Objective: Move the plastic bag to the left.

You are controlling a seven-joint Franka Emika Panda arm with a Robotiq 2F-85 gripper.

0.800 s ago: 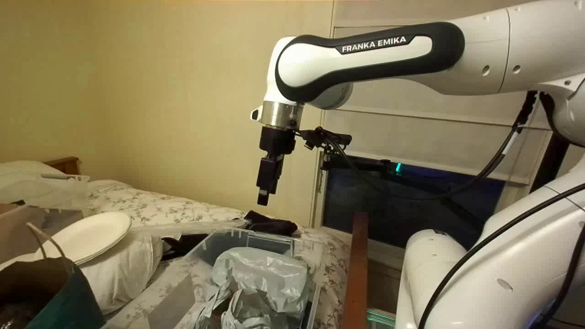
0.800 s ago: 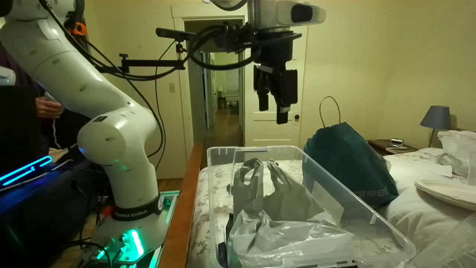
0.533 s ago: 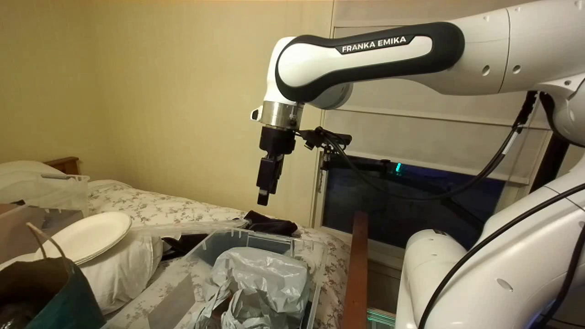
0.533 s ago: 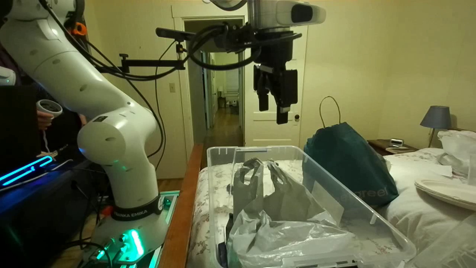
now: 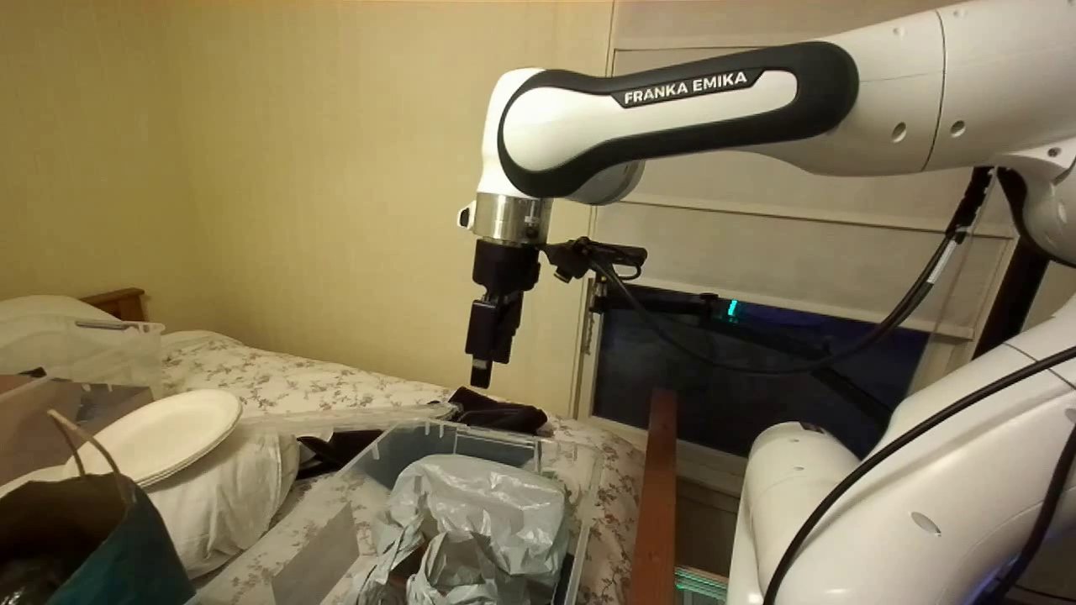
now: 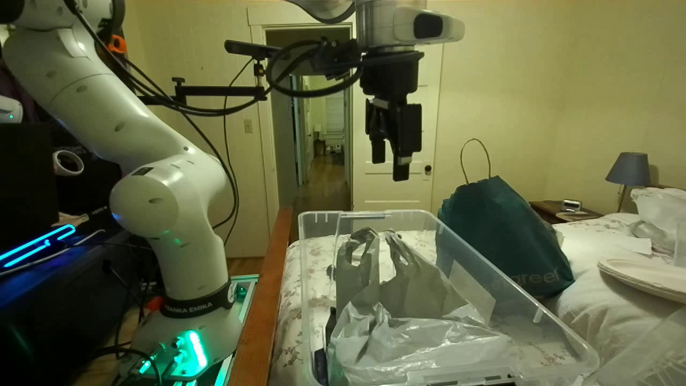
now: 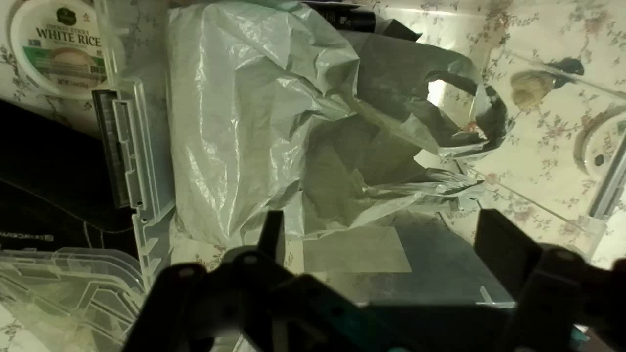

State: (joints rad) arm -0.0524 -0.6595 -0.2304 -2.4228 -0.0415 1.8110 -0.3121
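Judged in approach, not yet grasping. Read the gripper (image 6: 390, 165) as wide and holding nothing, hanging well above the see-through bin (image 6: 370, 215). Note the grey plastic bag (image 7: 239, 122) below the gripper and, by the wrist view, mostly ahead of the fingers (image 7: 270, 239) — lying inside the bin, untouched.

Proposed: go for the near handle (image 7: 430, 188), adding the far handle (image 7: 455, 63) if within the span. Turn crosswise before descending; at present spread along the run of the handles, so likely to crumple film rather than pinch across it. Straddle, come down slowly, close fully — film probably thin, apt to slip. Lift just enough to ease the drag, then carry toward the handle side, probably the left meant, though without a stated viewpoint. Watch for snagging on the bin's wall and for weight shifting inside the bag; cannot see its contents.

Containers: apparently in the bin, besides the bag, a dark lettered item (image 7: 354, 21) at the bag's edge farthest from the fingers; cannot identify. Well below, between the fingers as viewed, a pale sheet (image 7: 357, 249); cannot tell whether inside or outside the wall. Behind the fingers, past the bin: a teal tote (image 6: 501, 241), tilted. Off to one side of the gripper, apparently outside the bin: a tub labelled white rice (image 7: 58, 49); cannot see the fill.
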